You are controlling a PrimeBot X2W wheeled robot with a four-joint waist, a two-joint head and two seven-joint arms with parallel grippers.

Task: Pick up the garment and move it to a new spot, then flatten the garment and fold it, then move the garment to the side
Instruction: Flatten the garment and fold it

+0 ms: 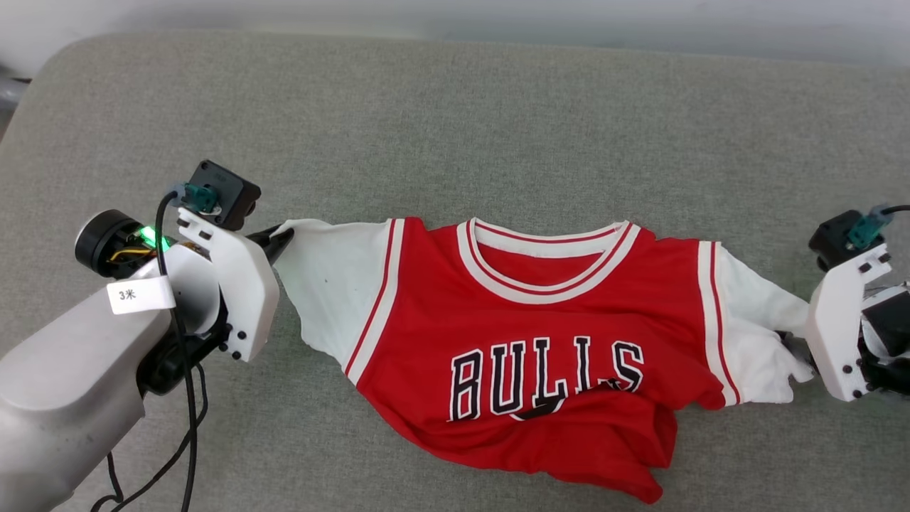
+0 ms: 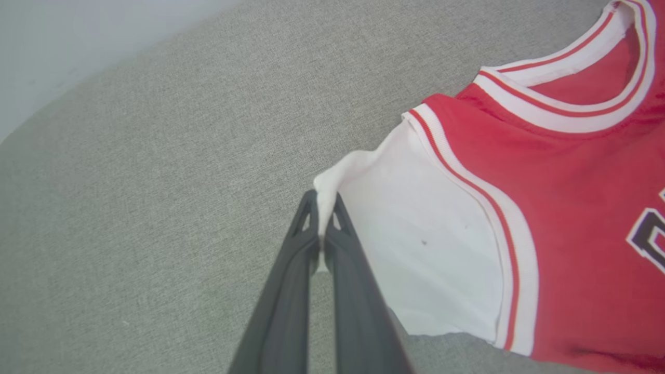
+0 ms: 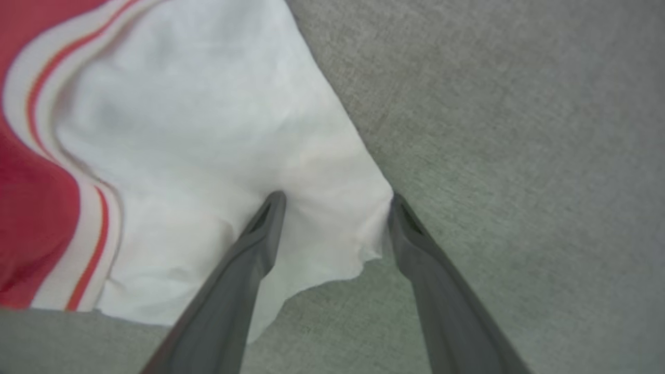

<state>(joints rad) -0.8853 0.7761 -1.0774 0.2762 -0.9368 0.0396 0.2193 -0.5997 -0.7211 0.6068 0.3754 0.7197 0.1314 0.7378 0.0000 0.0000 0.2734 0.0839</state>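
The garment [image 1: 540, 341] lies chest-up in the middle of the head view on the grey fabric surface [image 1: 455, 128]. Its collar is toward the top of the frame and its long axis runs left to right, sleeve to sleeve. The upper part is fairly spread, but the hem [image 1: 625, 455] is bunched and turned under at the lower right, so the lower half of the shirt is far from flat. The white sleeve at the left of the frame [image 1: 327, 284] comes to a point at its upper corner, and there the left gripper [image 2: 323, 208] has it: the two dark fingers are pressed nearly together with a tuck of white cloth nipped between their tips (the left wrist view shows this plainly). The white sleeve at the right of the frame [image 1: 753, 334] is not gripped. In the right wrist view the right gripper [image 3: 337, 200] stands wide apart over the sleeve's outer edge, one finger over the cloth and the other at the very edge where the grey surface begins; I cannot tell whether either tip touches. So each arm sits at its own end of the shirt's long axis, and the sleeve cloth lies directly between the right fingers. The coming move, as I judge it, turns on the right fingers closing on that edge, so that both arms can draw the shirt taut along its length.
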